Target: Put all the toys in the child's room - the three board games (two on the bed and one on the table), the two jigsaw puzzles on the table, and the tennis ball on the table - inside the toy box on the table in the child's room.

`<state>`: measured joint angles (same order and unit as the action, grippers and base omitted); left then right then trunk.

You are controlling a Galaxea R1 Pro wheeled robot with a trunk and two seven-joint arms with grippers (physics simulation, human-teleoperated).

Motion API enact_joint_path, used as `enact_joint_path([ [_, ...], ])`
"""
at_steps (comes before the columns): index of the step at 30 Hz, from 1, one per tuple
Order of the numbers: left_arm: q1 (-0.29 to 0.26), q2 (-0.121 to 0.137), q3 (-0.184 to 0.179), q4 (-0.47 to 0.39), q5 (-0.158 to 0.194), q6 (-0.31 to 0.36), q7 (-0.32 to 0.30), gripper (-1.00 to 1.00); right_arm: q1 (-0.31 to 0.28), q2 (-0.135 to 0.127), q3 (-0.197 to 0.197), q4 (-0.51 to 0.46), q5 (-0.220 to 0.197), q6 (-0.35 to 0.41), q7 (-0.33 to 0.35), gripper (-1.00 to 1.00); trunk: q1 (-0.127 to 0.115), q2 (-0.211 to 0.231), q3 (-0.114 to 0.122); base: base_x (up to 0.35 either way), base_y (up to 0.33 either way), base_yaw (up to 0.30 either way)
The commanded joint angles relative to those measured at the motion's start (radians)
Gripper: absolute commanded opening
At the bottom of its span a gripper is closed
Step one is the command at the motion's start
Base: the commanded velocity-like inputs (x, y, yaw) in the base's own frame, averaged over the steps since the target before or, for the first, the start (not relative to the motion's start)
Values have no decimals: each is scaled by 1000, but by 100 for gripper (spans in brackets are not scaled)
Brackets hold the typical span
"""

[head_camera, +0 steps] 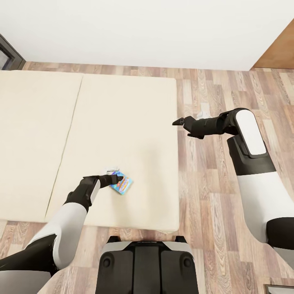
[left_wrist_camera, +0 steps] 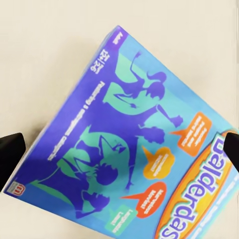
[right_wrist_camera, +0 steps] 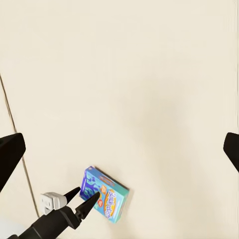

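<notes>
Small blue flat Balderdash board-game box [head_camera: 121, 184] lay flat on the beige mattress of the bed [head_camera: 122, 118], near its foot edge. Left gripper [head_camera: 119, 177] hovered over it, jaws spread wide, one finger over its top face, likely lining up a pick. Right gripper [head_camera: 179, 121] hung unclenched and empty, parked clear over the bed's edge.

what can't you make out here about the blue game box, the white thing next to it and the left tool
- Blue board game: left wrist view, its lower end and the "Balderdash" title run off the picture's edge.
- Small print on the box: blurred, unreadable.
- White object beside the box: head view, too small to identify; the left tool partly covers it.
- Contact: whether the left tool's fingers touch the box or hover over it is unclear.
</notes>
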<state>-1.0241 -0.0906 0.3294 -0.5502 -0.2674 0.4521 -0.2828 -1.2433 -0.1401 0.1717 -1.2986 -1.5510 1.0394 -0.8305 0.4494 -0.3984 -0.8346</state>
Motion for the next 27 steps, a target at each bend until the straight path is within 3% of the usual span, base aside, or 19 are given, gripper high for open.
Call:
enact_joint_path([
  [1, -1, -2, 8, -2, -10, 5, -8, 100, -1, -1, 2, -1, -9, 1, -10, 100, 1, -2, -1, 0, -122, 0],
  [27, -1, -2, 12, -2, -10, 5, -9, 100, -1, -4, 2, -1, -9, 2, -10, 100, 1, -2, -1, 0, -171, 0],
])
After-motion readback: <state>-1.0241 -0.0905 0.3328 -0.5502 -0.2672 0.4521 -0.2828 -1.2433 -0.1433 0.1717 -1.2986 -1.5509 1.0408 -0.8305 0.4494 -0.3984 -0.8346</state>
